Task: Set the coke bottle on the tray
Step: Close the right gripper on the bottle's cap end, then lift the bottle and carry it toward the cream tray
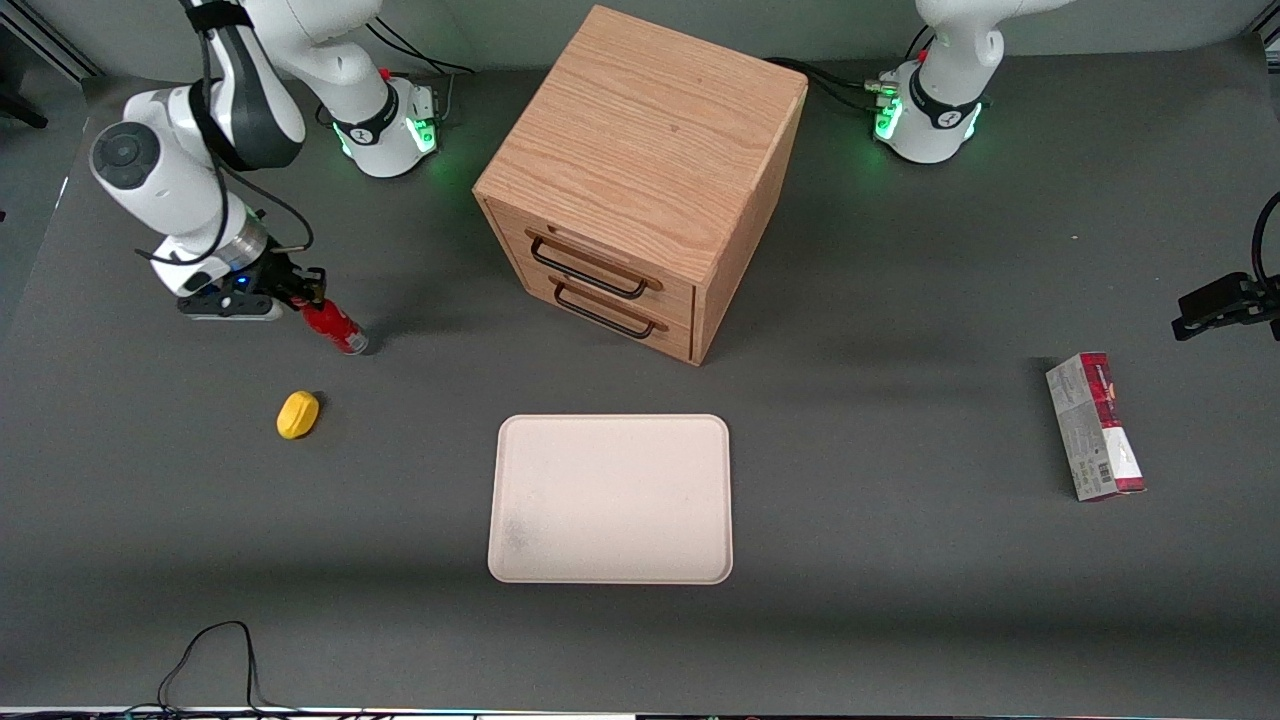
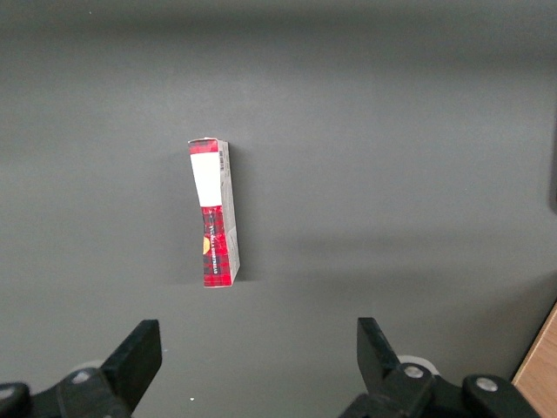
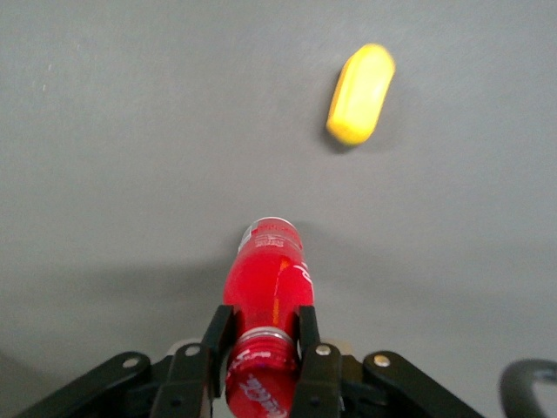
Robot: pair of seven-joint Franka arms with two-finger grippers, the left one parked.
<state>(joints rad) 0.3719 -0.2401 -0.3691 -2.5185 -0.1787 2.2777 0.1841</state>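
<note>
The coke bottle [image 1: 335, 328] is small and red with a clear base, hanging about upright near the working arm's end of the table, its base well clear of the mat. My right gripper [image 1: 303, 294] is shut on its neck just below the red cap. In the right wrist view the gripper [image 3: 262, 335] has one black finger [image 3: 218, 335] on each side of the bottle [image 3: 270, 279]. The pale cream tray [image 1: 611, 498] lies flat, nearer the front camera than the cabinet and away from the bottle.
A yellow lemon-shaped object [image 1: 298, 414] [image 3: 360, 94] lies near the bottle, closer to the front camera. A wooden drawer cabinet [image 1: 640, 180] stands mid-table. A red-and-grey box [image 1: 1094, 426] [image 2: 214, 212] lies toward the parked arm's end.
</note>
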